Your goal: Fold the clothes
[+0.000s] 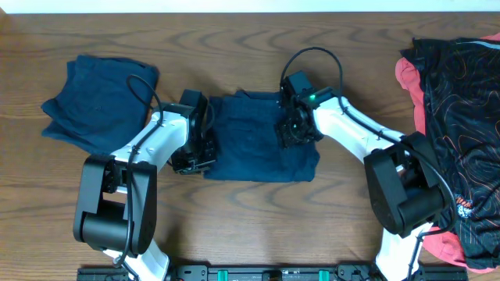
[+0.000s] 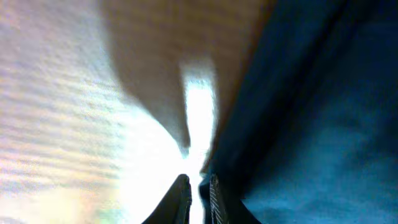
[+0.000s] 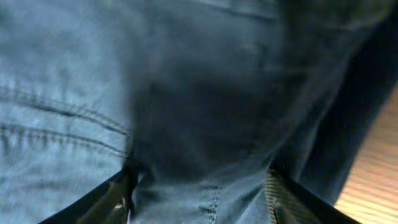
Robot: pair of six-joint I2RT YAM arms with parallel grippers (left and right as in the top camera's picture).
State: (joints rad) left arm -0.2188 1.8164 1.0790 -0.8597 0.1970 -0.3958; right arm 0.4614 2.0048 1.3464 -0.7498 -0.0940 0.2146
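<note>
A dark navy garment [image 1: 254, 144] lies folded flat at the table's middle. A second navy garment [image 1: 98, 97] lies folded at the far left. My left gripper [image 1: 195, 156] is at the middle garment's left edge. In the left wrist view its fingers [image 2: 198, 194] are nearly together with only bright table glare between them, and the cloth [image 2: 311, 124] lies just to their right. My right gripper [image 1: 295, 129] is down on the right part of the middle garment. Its fingers [image 3: 199, 196] are spread wide with navy cloth [image 3: 205, 106] bunched between them.
A heap of other clothes, black patterned fabric [image 1: 461, 101] over red cloth [image 1: 406, 74], lies at the right edge. Bare wooden table [image 1: 258, 226] runs along the front. A strip of table shows in the right wrist view [image 3: 376, 174].
</note>
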